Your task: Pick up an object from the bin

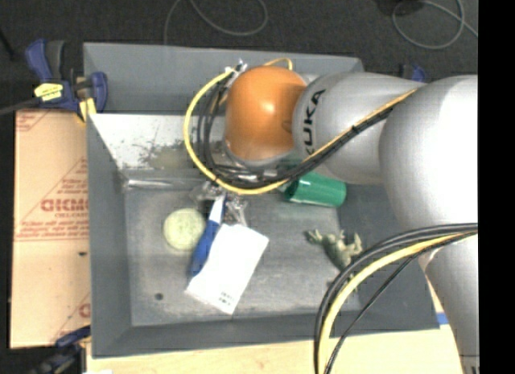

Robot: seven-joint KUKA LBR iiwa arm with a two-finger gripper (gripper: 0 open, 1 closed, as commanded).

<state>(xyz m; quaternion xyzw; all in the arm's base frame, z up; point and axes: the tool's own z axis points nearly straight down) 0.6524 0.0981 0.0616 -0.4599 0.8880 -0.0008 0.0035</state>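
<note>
Your arm [362, 123] reads "KUKA" beside its orange cover [257, 115]. The white packet [232, 268] at mid-bin [109, 228] carries small print, illegible. The cover hides much of the tool [219, 203], so you cannot tell whether it is spread or pressed together. It sits at the far end of a blue handle [201, 250], which lies along the packet's left edge beside a pale green ball [183, 229]. The arm partly hides a green cylinder [322, 191].

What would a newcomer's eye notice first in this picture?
The silver arm with its orange dome cover reaches in from the right, its hand low over a blue plastic stick and a flat white card in the grey bin. A pale green round ball lies left of them.
</note>
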